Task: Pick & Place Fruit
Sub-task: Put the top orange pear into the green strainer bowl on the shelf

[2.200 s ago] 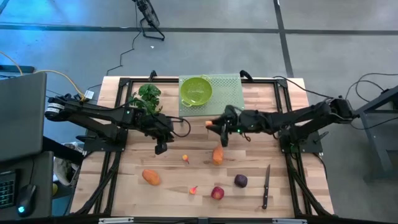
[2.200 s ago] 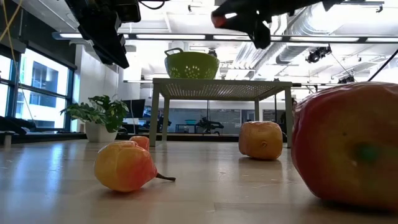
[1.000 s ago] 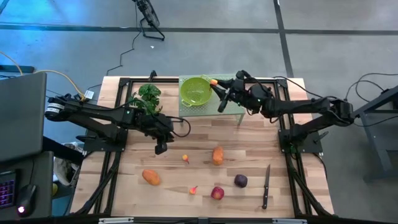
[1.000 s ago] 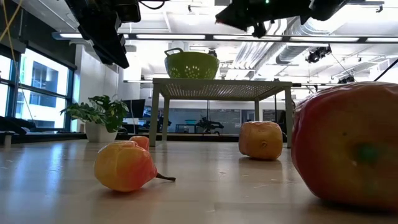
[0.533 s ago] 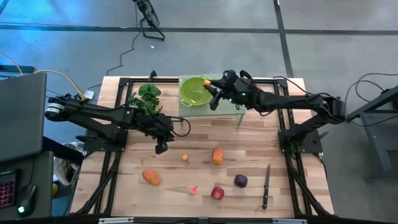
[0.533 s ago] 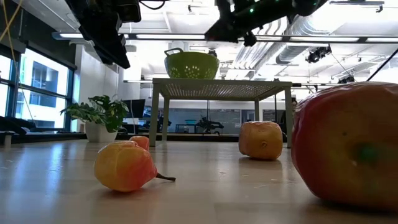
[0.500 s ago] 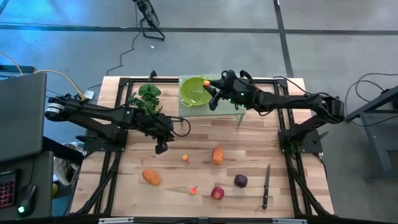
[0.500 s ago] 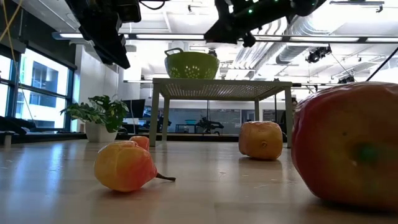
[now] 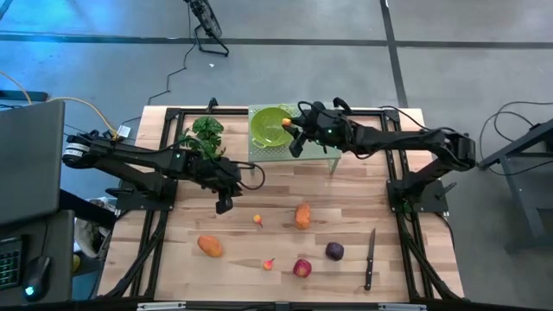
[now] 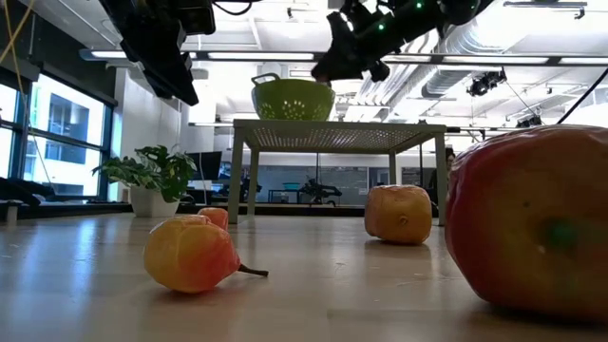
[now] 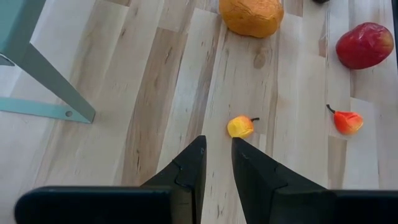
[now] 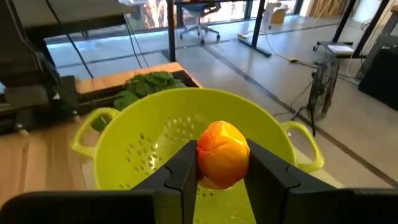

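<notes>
We see the right gripper (image 12: 222, 171) with its jaws clamped on a small orange fruit (image 12: 222, 153), held over the bowl of the green colander (image 12: 134, 146); in the high view this gripper (image 9: 294, 131) sits at the colander's (image 9: 270, 126) right rim with the orange piece (image 9: 286, 123) just inside it. The colander stands on a raised pale green stand (image 9: 315, 121) at the far edge of the table (image 9: 346, 194).

The left gripper (image 11: 216, 155) hangs above the wood with its jaws nearly together, a narrow gap between them and nothing in it. Its wrist view shows what lies below: a tiny yellow-orange fruit (image 11: 240, 126) just ahead of the fingertips, an orange oblong fruit (image 11: 252, 15), a red apple (image 11: 364, 45) and a small orange-red bit (image 11: 347, 122).

Only the high view shows us the whole spread: a second orange oblong piece (image 9: 209, 246), the dark purple plum (image 9: 333, 250), the knife (image 9: 370, 257) and the leafy plant (image 9: 206, 132). The low view shows us the open space under the stand (image 10: 337, 135), and the apple (image 10: 532, 223) looming close to that camera
</notes>
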{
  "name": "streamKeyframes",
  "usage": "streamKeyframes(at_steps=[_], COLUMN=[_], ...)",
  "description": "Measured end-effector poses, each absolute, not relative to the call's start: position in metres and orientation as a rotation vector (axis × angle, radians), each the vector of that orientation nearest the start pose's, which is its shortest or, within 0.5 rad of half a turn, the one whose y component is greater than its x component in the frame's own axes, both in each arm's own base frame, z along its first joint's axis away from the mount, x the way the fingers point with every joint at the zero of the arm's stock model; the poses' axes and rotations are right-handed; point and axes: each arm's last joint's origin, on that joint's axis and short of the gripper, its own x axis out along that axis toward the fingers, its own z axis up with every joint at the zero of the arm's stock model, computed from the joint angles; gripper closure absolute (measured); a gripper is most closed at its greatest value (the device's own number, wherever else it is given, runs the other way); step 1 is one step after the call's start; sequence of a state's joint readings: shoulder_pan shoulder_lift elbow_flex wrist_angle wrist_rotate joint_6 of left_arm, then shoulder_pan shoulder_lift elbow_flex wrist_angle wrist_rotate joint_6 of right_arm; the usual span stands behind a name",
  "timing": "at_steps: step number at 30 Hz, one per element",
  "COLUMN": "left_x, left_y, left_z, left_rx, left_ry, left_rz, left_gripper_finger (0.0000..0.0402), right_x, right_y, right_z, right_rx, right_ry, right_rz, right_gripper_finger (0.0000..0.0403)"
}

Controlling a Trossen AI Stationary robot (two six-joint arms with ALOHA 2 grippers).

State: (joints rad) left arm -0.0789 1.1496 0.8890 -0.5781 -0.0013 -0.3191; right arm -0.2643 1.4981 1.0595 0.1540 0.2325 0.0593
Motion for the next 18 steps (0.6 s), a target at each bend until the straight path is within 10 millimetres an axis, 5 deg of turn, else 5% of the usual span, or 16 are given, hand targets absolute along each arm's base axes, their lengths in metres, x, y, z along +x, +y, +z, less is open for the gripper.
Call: streamKeyframes(at_steps=[18], left_x=[0.228], left_y=[-0.018], left_z=[0.267], left_rx=[-0.266], left_ry=[0.845], left_rz=[0.062], left_gripper_finger=[0.0327], right_x=[0.330], right_y=[-0.098], right_z=[0.277], right_rx=[0.063], right_ry=[0.344], right_rz=[-0.500], right_gripper_finger=[0.0298])
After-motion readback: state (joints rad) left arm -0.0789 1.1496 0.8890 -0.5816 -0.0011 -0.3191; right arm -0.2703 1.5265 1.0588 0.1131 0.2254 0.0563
